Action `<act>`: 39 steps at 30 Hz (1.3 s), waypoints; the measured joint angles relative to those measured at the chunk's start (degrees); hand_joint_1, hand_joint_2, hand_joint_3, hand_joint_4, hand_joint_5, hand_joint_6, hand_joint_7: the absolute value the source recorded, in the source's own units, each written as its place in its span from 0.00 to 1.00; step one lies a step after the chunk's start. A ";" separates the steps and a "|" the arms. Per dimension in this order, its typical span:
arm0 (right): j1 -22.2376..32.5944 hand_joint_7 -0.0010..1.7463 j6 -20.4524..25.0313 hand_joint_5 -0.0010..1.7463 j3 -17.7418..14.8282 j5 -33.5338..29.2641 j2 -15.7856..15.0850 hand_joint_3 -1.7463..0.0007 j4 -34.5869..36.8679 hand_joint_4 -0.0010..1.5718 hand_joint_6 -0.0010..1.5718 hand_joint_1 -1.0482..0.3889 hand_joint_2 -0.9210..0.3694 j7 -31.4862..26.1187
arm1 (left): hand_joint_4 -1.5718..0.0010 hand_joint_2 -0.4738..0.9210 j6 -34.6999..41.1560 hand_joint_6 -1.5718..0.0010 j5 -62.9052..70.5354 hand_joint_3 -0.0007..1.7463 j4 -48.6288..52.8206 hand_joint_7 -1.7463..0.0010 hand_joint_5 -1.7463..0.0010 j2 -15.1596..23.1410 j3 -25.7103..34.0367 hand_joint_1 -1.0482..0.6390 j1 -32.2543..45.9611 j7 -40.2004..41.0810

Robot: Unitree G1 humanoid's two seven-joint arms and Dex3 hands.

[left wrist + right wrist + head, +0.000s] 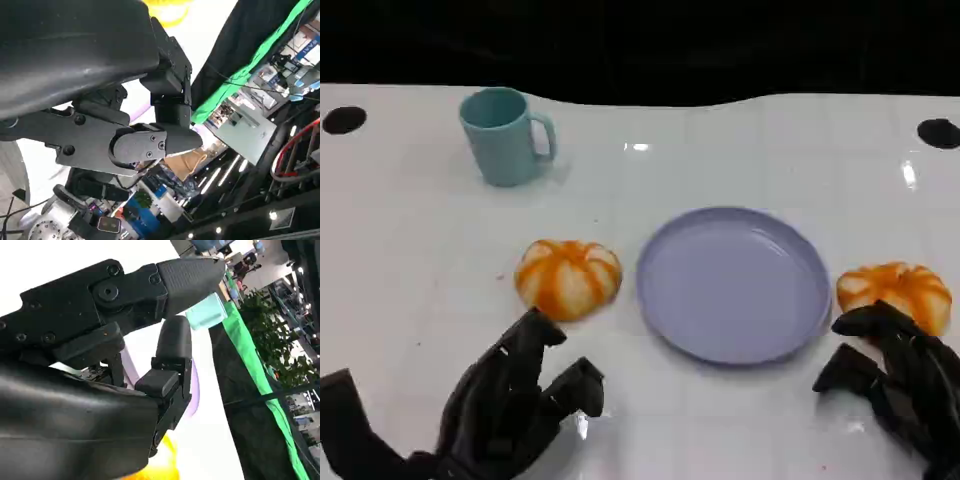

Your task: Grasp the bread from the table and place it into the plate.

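Note:
Two orange-and-white pumpkin-shaped breads lie on the white table. One bread [568, 278] sits left of the lavender plate [734, 283], the other bread [895, 293] right of it. The plate holds nothing. My left hand [510, 400] hovers near the front edge, just below the left bread, fingers apart and holding nothing. My right hand [900, 385] is at the lower right, its fingers spread and reaching up to the right bread's near side, not gripping it. In the right wrist view the fingers [170, 355] stand apart, with a strip of yellow bread [162, 467] beside them.
A teal mug [505, 135] stands at the back left of the table. Two black round marks [344, 120] [938, 133] sit near the far corners. The table's far edge meets a dark background.

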 measured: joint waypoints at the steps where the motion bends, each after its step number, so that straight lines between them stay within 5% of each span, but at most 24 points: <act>1: -0.16 0.68 -0.63 0.89 -0.01 -0.23 -0.02 0.89 0.47 0.43 0.41 0.34 0.00 0.13 | 0.47 1.00 -0.04 0.60 0.00 0.15 0.01 0.01 0.00 -0.01 0.00 0.30 -0.01 0.00; 23: -1.11 0.66 -2.38 0.88 -0.10 -0.68 -0.34 0.90 2.34 0.44 0.43 0.34 0.00 -0.24 | 0.49 1.00 -0.37 0.61 0.14 0.17 -0.07 0.03 0.00 0.04 -0.11 0.29 -0.22 -0.09; 26: -1.09 0.66 -2.35 0.88 -0.02 -0.78 -0.28 0.89 2.18 0.44 0.42 0.34 0.00 -0.66 | 0.65 1.00 -4.53 0.67 4.56 0.14 0.13 0.45 0.17 0.87 -1.59 0.31 -0.33 -0.12; 29: -1.10 0.67 -2.53 0.88 0.01 -0.84 -0.17 0.89 2.16 0.44 0.42 0.34 0.00 -1.19 | 0.68 1.00 -10.77 0.67 10.52 0.12 -0.06 0.56 0.22 2.84 -3.34 0.32 -0.92 -0.04; 31: -1.11 0.67 -2.51 0.89 0.00 -0.80 -0.15 0.89 2.16 0.43 0.41 0.35 0.00 -1.31 | 0.74 0.99 -13.01 0.69 13.28 0.03 -0.32 0.80 0.41 3.58 -4.03 0.33 -1.21 0.23; 37: -1.49 0.68 -1.40 0.89 -0.11 -0.52 -0.16 0.90 2.20 0.42 0.40 0.35 0.00 -0.66 | 0.87 0.97 -20.81 0.72 31.62 0.00 -6.55 0.98 0.62 9.99 -9.50 0.37 -3.42 6.67; 39: -1.54 0.68 -1.29 0.89 -0.11 -0.52 -0.16 0.90 2.20 0.42 0.41 0.34 0.00 -0.38 | 0.91 0.97 -21.86 0.73 38.74 0.00 -9.21 0.99 0.61 12.59 -11.43 0.36 -4.15 9.75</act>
